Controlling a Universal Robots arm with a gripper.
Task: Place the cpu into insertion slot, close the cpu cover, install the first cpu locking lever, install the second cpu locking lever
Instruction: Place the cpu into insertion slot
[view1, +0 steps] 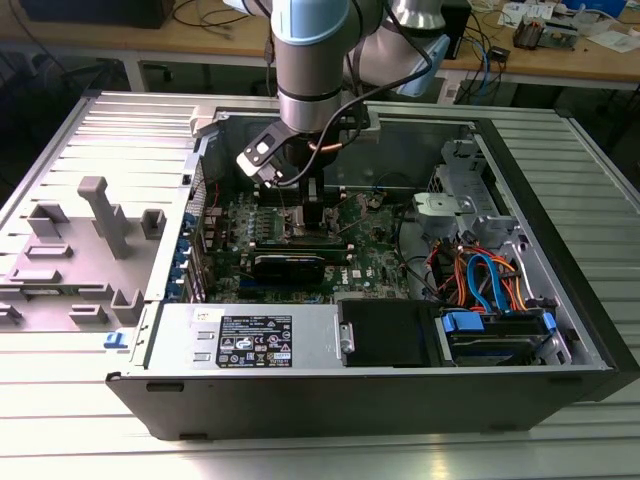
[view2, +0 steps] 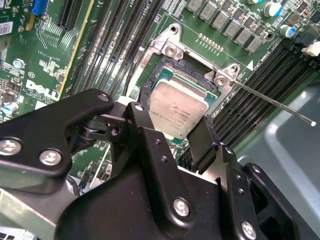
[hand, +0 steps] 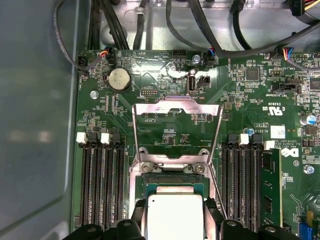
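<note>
One arm reached down into the open computer case (view1: 330, 405), which lay on a ribbed metal table (view1: 300, 460); its gripper (view1: 312, 205) hung over the middle of the green motherboard (view1: 375, 250).

Two black fingers (view2: 145, 130) stood only a chip's width apart in the second wrist view, pressed against opposite edges of the cpu (view2: 177, 102), which they held between them; the chip's silver-grey top faced up, with a thin green border showing along one edge. The cpu lay directly over the insertion slot (view2: 186, 74) and hid most of its dark centre; whether it was fully seated or held just above the socket could not be told.

In the first wrist view the cpu (hand: 175, 212) sat between the fingertips, and the dark edge of the insertion slot (hand: 172, 181) showed just beyond it; the cpu cover (hand: 176, 107) stood swung open from the socket's far edge, clear of the chip, with green board showing through its large cut-out.

A thin locking lever (view2: 272, 102) stretched away from one corner of the socket, out across the black memory slots (view2: 250, 95); such slots flanked the socket on both sides. A round coin battery (hand: 119, 78) sat on the board beyond the cover.

Orange and blue cables (view1: 485, 280) lay inside the case toward the exterior view's right; a grey plastic fixture (view1: 100, 215) rested on the table at the exterior view's left.
</note>
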